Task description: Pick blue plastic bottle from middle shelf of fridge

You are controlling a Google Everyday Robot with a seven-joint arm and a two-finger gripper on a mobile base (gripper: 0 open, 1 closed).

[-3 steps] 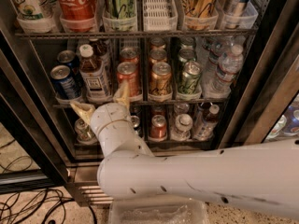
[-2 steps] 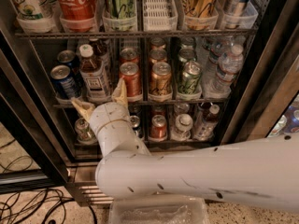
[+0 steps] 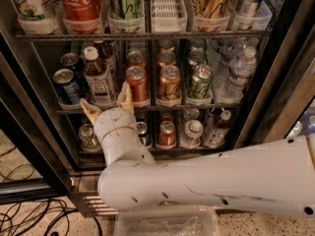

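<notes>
The fridge (image 3: pixel 29 132) stands open with wire racks inside. On the middle shelf (image 3: pixel 162 106), the blue plastic bottle (image 3: pixel 97 77) stands upright in the second lane from the left; it has a white cap, a white label and dark drink. My gripper (image 3: pixel 107 101) is open just below and in front of the bottle. Its two tan fingertips (image 3: pixel 89 110) point up on either side of the bottle's base. I cannot tell whether they touch it. The white arm crosses the lower picture from the right.
Blue soda cans (image 3: pixel 67 85) stand left of the bottle, a red can (image 3: pixel 137 83) right of it, then gold and green cans and clear water bottles (image 3: pixel 238 73). Big containers (image 3: pixel 81 4) fill the rack above. Cans and bottles sit on the bottom rack. Cables lie on the floor at left.
</notes>
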